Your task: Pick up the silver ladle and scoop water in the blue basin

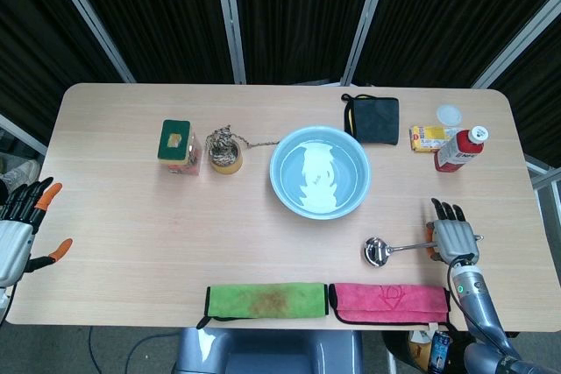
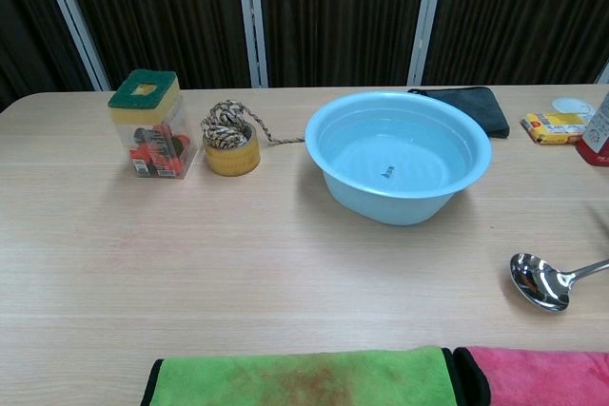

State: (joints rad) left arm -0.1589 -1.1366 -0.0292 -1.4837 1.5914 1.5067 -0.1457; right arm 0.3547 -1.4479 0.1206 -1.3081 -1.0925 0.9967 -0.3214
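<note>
The silver ladle (image 1: pixel 378 251) (image 2: pixel 540 280) lies on the table right of and nearer than the blue basin (image 1: pixel 273 172) (image 2: pixel 381 202), its bowl facing up. Its handle runs right to the thumb side of my right hand (image 1: pixel 454 236). That hand lies palm down with its thumb and index finger bent around the handle; I cannot tell whether they grip it. The chest view cuts the handle at its right edge and does not show this hand. The basin holds rippling water. My left hand (image 1: pixel 17 232) hangs off the table's left edge, fingers apart and holding nothing.
A green cloth (image 1: pixel 266 299) and a pink cloth (image 1: pixel 388 302) lie along the front edge. A green-lidded jar (image 1: pixel 175 146) and a tape roll with rope (image 1: pixel 224 151) stand left of the basin. A black pouch (image 1: pixel 372 118), yellow packet (image 1: pixel 427 137) and red bottle (image 1: pixel 458 148) are at the back right.
</note>
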